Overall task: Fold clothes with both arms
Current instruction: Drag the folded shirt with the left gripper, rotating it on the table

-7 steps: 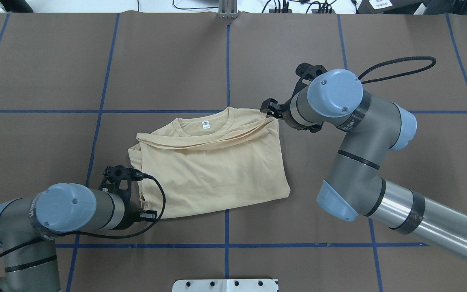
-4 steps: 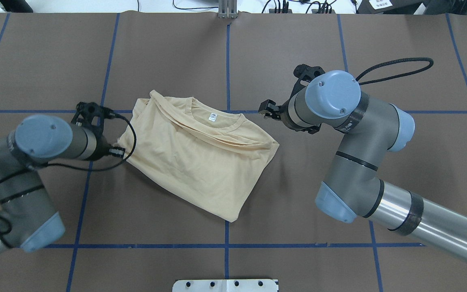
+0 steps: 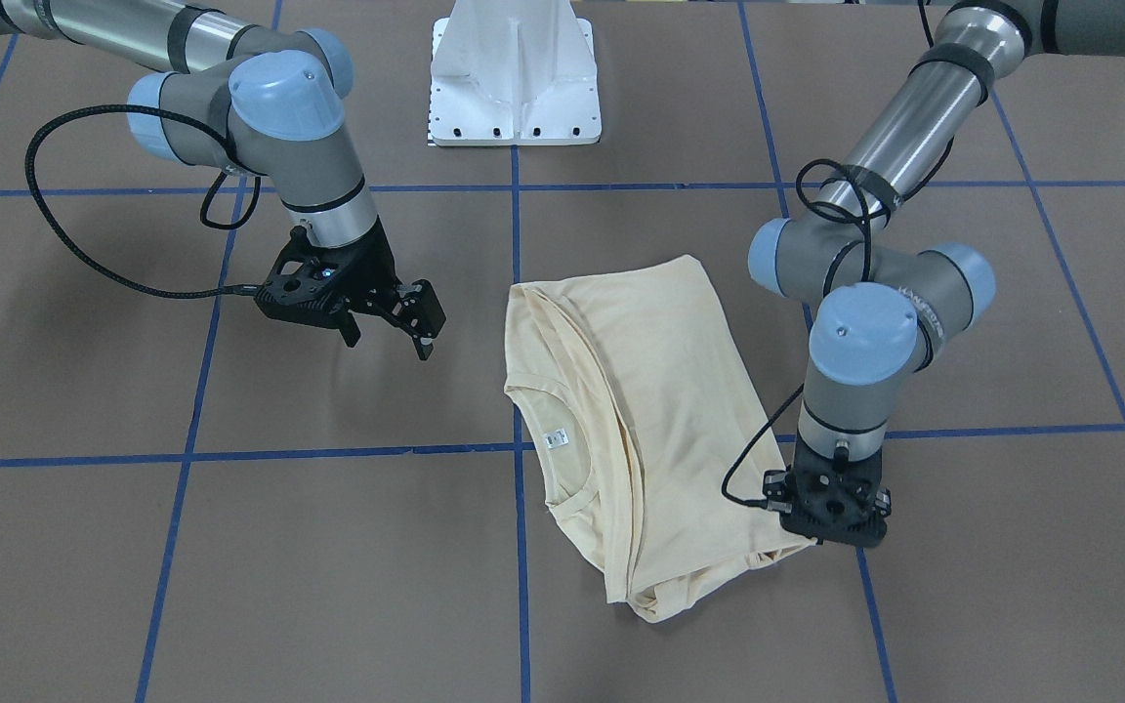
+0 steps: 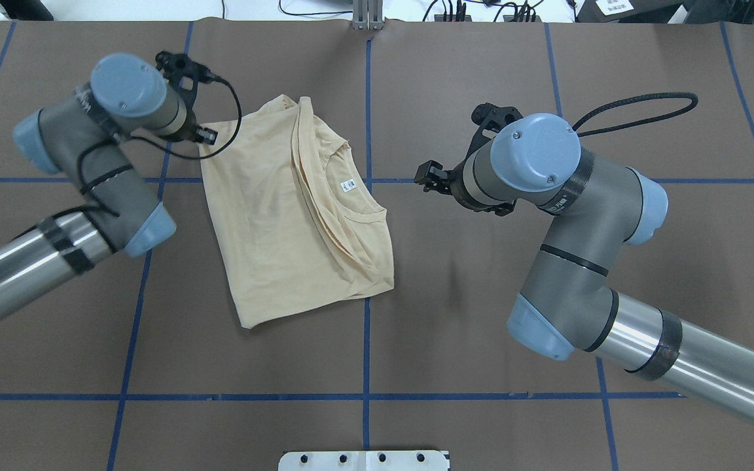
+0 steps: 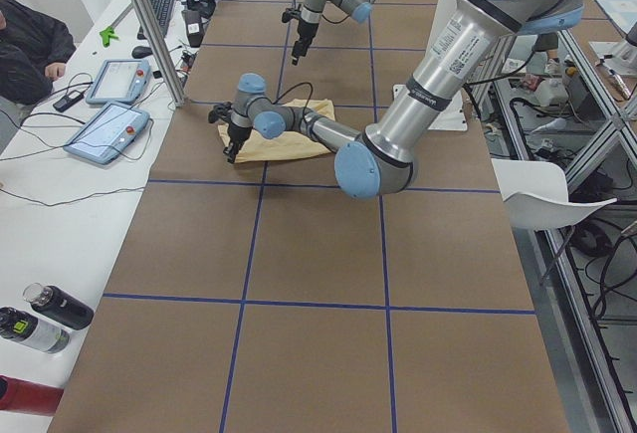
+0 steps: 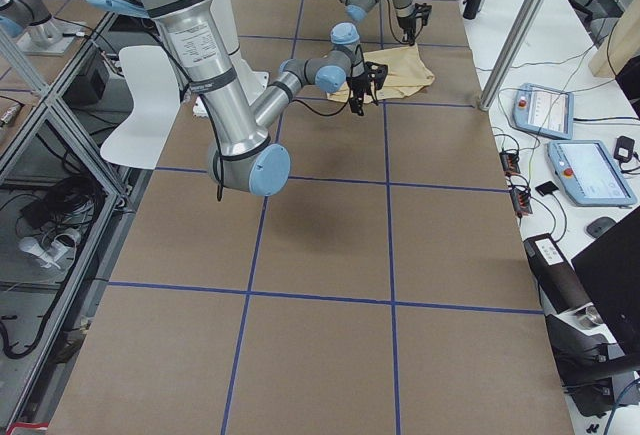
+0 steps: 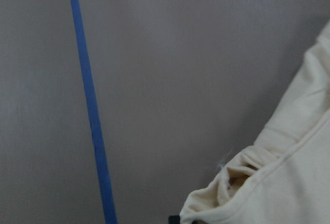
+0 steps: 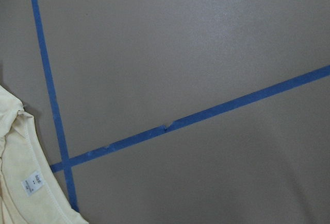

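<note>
The pale cream folded thin T-shirt lies flat beside the blue tape cross, one bunched corner pinched in the black left gripper, while the black right gripper hangs wide open and empty beyond that cross.

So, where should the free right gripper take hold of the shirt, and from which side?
Probably the shirt's near corner on the neck side, diagonal to the one the left gripper holds. The folded layers end there in a thin edge, flat on the table and facing the open right gripper; come down from the right, jaws astride it.
</note>
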Available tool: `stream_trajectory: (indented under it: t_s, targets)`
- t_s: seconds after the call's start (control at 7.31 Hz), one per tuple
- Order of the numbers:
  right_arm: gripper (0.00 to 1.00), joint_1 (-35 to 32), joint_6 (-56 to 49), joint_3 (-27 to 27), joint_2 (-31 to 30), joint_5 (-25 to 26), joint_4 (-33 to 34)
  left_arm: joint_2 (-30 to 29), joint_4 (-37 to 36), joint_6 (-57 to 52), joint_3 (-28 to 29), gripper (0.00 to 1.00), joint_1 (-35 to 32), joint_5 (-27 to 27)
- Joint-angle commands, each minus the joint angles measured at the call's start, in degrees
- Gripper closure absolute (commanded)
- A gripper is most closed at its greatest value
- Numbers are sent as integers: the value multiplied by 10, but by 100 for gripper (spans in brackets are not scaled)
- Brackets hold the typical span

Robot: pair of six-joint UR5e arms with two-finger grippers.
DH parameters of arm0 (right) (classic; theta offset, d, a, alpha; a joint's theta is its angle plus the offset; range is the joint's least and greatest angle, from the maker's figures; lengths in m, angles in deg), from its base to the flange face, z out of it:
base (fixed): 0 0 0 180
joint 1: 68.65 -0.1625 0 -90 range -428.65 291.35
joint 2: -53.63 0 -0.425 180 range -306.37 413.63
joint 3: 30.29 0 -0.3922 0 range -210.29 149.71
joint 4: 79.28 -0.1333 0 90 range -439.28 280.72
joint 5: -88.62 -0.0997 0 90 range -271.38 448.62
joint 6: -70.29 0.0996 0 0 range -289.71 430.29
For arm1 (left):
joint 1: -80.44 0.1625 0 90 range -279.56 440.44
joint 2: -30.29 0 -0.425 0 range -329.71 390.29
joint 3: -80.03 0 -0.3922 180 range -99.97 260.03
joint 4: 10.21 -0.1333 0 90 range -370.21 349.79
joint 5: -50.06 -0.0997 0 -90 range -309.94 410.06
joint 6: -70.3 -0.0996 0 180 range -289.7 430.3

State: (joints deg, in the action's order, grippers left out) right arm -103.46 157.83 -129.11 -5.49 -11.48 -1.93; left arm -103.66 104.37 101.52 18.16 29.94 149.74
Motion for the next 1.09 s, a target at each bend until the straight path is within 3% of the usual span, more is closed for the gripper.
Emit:
stream_trajectory:
  t_s: [0.0, 0.27, 0.55, 0.82, 0.96]
  targets:
    - [0, 2, 1, 3, 1, 1, 0, -23, 11, -64, 20, 1, -27, 11]
    - [0, 23, 11, 28, 36, 37, 1, 58, 8, -62, -108, 0, -29, 121]
    - [3, 35, 82, 115, 111, 40, 3, 112, 7, -20, -195, 0, -23, 131]
    - [23, 54, 114, 198, 179, 85, -3, 120, 10, 23, -220, 0, -15, 132]
    - [40, 60, 119, 227, 182, 85, -37, 127, 10, 24, -223, 0, -10, 131]
